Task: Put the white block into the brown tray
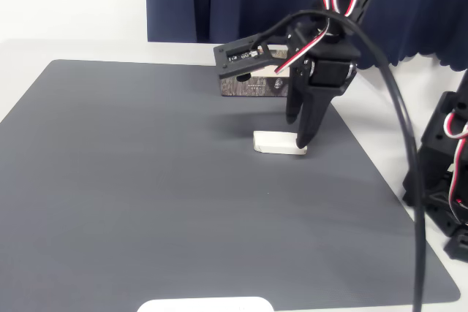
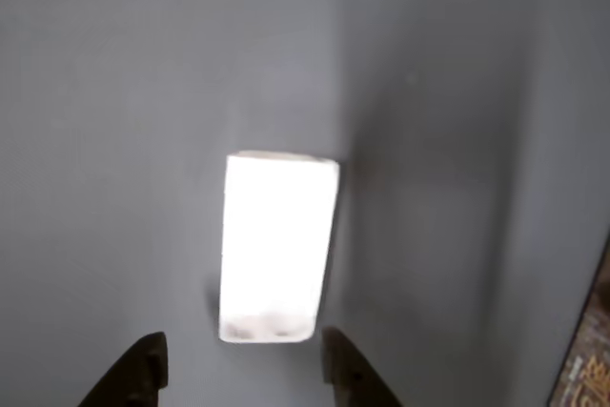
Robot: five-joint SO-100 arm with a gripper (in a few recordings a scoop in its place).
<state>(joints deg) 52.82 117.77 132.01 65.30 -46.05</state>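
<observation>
White block (image 1: pixel 278 142) lies flat on the grey mat (image 1: pixel 146 180), just in front of the brown tray (image 1: pixel 252 85). Gripper (image 2: pixel 246 369) is over the block's near end, fingers (image 2: pixel 348 369) spread wider than the block, nothing held.

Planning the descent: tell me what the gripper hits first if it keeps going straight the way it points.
Most likely the white block: the open gripper points down at the grey mat, fingertips straddling the block's near end. Depth is unclear, so the fingertips may reach the mat beside it instead.
</observation>
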